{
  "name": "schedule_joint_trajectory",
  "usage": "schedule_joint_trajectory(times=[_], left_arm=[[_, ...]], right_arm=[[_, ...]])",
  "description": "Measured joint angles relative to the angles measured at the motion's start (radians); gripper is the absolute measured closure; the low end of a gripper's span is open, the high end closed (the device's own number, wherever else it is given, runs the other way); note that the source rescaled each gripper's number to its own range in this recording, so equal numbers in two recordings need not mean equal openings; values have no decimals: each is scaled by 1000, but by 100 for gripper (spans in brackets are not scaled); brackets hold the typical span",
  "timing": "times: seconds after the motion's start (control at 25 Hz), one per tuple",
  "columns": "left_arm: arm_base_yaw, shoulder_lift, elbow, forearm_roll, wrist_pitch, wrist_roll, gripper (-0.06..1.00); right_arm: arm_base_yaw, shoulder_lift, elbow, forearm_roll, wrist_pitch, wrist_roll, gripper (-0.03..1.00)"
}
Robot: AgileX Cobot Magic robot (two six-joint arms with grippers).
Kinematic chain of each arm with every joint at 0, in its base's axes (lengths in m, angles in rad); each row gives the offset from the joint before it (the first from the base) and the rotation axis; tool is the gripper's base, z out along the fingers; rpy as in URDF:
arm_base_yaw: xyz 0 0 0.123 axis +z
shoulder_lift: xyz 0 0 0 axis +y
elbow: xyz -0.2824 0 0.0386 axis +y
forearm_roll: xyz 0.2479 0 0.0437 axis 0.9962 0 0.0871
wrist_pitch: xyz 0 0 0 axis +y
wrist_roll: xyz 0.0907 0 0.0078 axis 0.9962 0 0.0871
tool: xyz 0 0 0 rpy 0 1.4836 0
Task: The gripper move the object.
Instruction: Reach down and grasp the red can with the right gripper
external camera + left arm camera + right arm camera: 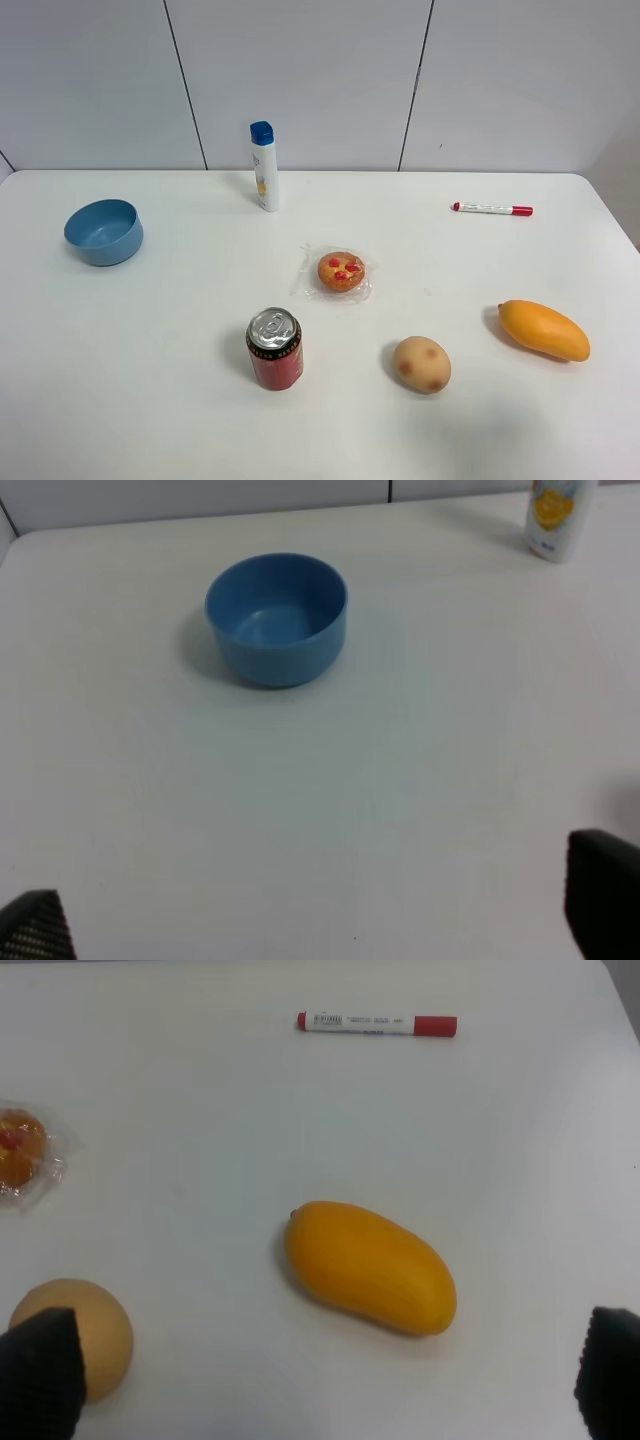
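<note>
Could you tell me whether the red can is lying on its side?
No, the can stands upright with its silver top facing up.

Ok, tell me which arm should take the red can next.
Probably left: the red can sits left of centre, on that arm's side, while the potato lies between it and the right arm's side.

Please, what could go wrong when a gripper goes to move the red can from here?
The red can stands upright and narrow, so a sideways touch might tip it. The potato and the wrapped pastry lie near it; an arm reaching in could push them. Neither wrist view shows the can, so aiming may be less sure.
</note>
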Motion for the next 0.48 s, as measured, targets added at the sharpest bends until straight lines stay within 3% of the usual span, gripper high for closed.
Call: schedule_joint_trajectory(times=[0.48], left_arm=[[0,0,0,0,0,0,-6]], right_arm=[[0,0,0,0,0,0,-3]])
